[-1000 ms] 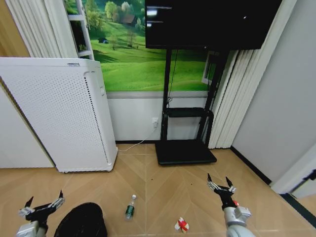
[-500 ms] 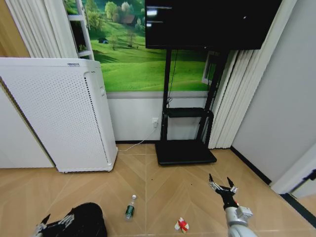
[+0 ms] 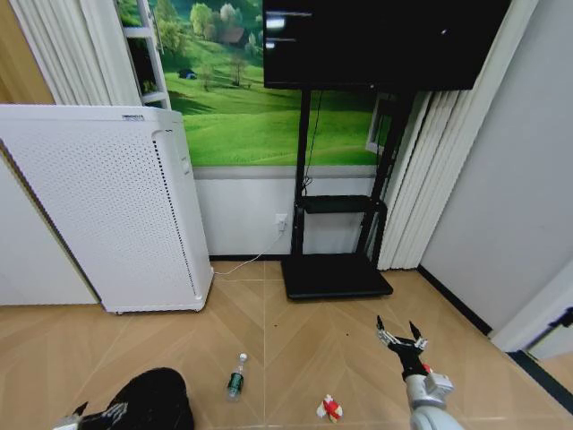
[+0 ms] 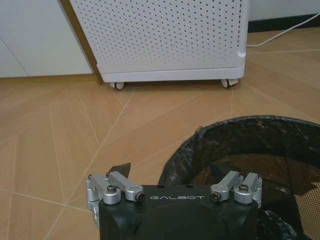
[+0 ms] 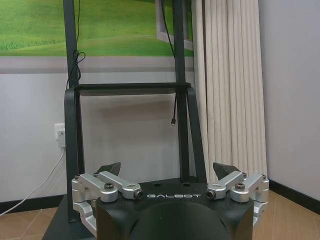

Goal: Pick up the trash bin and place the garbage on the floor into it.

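Trash bin (image 3: 152, 400), small, black and round, stands on the parquet floor (image 3: 295, 349) at about 7 o'clock in the head view, with the left end effector (image 3: 89, 417) just beside its rim at 8 o'clock. In the left wrist view that end effector (image 4: 172, 172) has its fingers spread wide and holds nothing, one fingertip over the bin's mouth, the other outside the rim (image 4: 200, 135). The bin looks light and thin-walled, with mesh sides and a bag-like liner; I judge a pinch across the stiff rim the safest hold. A clear bottle (image 3: 235, 376) lies at 6 o'clock, a red-and-white wrapper (image 3: 329, 408) at 5 o'clock. The right end effector (image 3: 400, 337) hovers at 4 o'clock, fingers spread, empty.
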You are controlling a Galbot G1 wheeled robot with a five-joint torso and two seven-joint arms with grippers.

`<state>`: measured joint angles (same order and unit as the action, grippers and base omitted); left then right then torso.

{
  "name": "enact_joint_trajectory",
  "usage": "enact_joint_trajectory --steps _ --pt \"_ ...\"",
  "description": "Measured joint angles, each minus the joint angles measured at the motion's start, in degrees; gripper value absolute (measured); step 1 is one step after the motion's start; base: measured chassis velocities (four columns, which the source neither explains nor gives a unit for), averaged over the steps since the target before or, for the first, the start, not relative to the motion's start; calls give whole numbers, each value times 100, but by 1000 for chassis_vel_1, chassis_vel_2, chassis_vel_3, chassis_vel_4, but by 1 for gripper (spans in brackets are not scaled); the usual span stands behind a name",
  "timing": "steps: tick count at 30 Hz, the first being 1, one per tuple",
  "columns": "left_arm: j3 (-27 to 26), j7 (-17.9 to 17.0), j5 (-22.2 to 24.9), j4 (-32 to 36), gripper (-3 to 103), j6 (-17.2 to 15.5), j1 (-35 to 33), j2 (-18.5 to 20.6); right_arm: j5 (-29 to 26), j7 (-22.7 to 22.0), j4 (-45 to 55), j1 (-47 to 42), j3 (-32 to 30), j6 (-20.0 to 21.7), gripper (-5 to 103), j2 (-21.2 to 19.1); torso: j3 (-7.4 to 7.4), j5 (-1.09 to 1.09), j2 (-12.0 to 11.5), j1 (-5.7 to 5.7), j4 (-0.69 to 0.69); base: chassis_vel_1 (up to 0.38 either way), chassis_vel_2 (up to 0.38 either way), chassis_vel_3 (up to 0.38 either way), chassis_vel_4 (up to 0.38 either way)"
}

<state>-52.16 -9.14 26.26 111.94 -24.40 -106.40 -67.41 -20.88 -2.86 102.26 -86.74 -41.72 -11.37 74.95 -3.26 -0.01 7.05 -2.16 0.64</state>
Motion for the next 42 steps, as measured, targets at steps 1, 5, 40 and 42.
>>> enact_joint_trajectory --steps 1,5,40,42 --pt "0 0 0 0 90 0 0 0 0 0 0 0 0 0 100 0 0 0 0 0 0 0 0 0 0" --pt "31 -1 31 -1 89 -158 -45 1 12 -6 13 -4 -5 8 100 6 -1 1 1 0 -2 0 0 0 0" --pt "168 238 -199 -549 15 -280 352 -47 161 -79 -206 138 161 -73 100 33 -3 1 6 -1 2 0 0 0 0" --pt "171 259 -220 -564 13 -239 347 -63 161 -111 -231 172 172 -95 100 30 -4 4 6 -1 0 0 0 0 0"
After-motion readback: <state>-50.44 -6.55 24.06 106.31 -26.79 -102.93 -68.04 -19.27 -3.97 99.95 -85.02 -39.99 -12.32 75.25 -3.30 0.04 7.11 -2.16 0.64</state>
